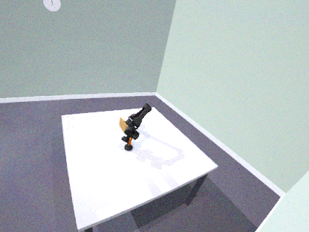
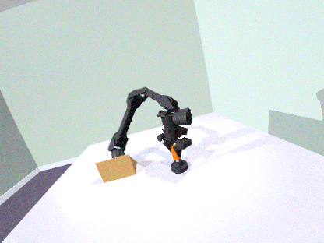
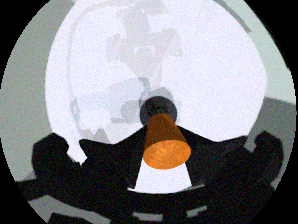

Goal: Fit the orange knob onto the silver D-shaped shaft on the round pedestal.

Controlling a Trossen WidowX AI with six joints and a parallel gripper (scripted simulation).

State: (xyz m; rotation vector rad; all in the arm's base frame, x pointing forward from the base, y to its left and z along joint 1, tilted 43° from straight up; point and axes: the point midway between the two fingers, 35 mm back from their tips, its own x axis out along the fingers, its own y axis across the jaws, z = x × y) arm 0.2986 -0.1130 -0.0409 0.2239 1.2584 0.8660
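Note:
The orange knob [image 1: 130, 141] [image 2: 175, 153] [image 3: 166, 154] is held between the fingers of my gripper [image 1: 129, 139] [image 2: 175, 147] [image 3: 161, 128], which is shut on it. The knob's lower end is right at the top of the dark round pedestal [image 1: 128, 148] [image 2: 179, 167] [image 3: 158, 103]. In the exterior view the knob leans a little to the upper left. The silver shaft cannot be made out clearly, and the hole underneath the knob is hidden. I cannot tell whether the shaft is in the hole or whether the flat sides line up.
A tan angled block [image 1: 122, 126] [image 2: 117, 169] stands near the arm's base. The white table [image 1: 100, 178] [image 2: 234, 195] carries the arm, the block and the pedestal. The arm reaches over from its base, and its shadows fall across the table.

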